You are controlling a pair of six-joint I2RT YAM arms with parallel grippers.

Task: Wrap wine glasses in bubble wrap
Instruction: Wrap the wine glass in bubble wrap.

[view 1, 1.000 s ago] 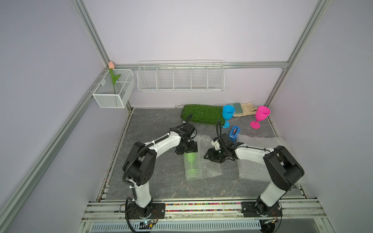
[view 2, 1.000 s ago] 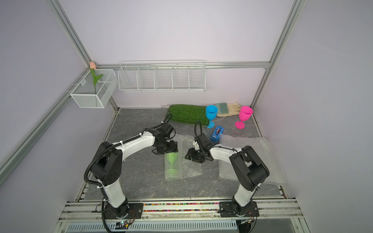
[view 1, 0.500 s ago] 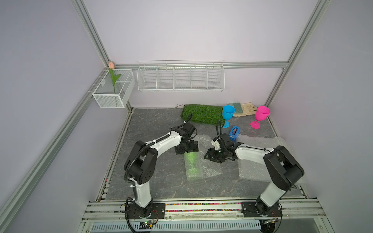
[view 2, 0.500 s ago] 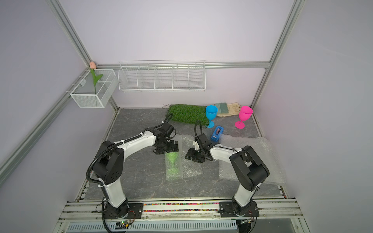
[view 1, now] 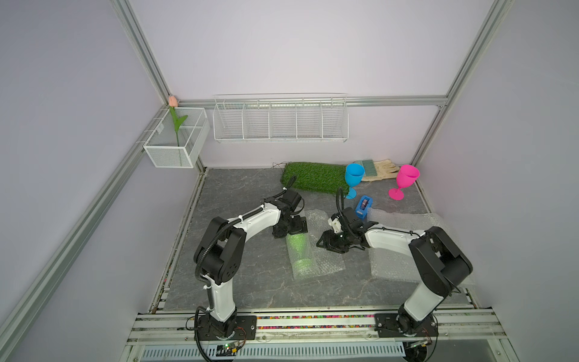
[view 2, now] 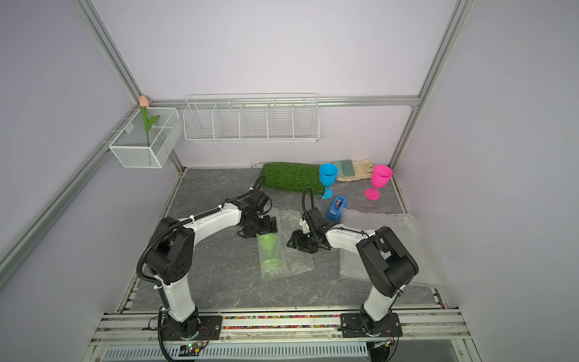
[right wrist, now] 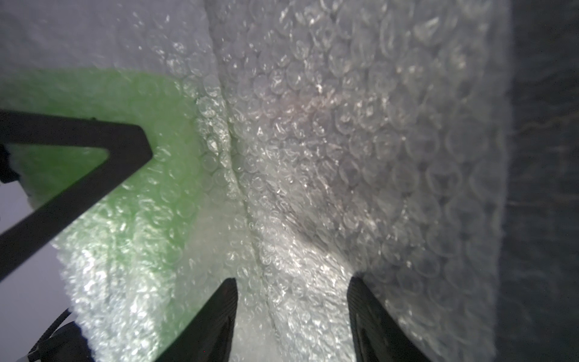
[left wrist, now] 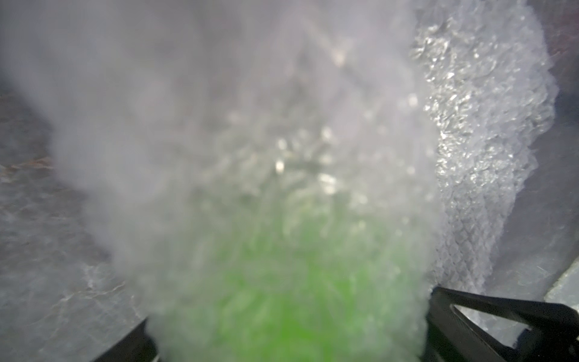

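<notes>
the left arm (view 1: 250, 221) reaches in low from its base, bent at the elbow. its left gripper (view 1: 290, 231) sits at the bowl end of the green wine glass (view 1: 299, 250). the glass lies on its side on the grey table (view 1: 238, 194), rolled up in bubble wrap (view 1: 327, 264). the left gripper's fingers (left wrist: 501, 316) stand wide apart, one on each side of the roll, opened up around it. the right arm (view 1: 391, 239) lies low over the table too. the right gripper (view 1: 326, 243) rests on the loose flap of wrap just beside the roll. its fingers (right wrist: 216, 319) are about half spread with only creased wrap between them, and nothing is held. the left wrist view is very blurry, so the glass is just a green smudge there. the blue wine glass (view 1: 354, 177) and the pink wine glass (view 1: 406, 178) stand upright and bare near the back wall, well apart from both grippers. more wrap lies flat under the right arm, partly hidden by it.
</notes>
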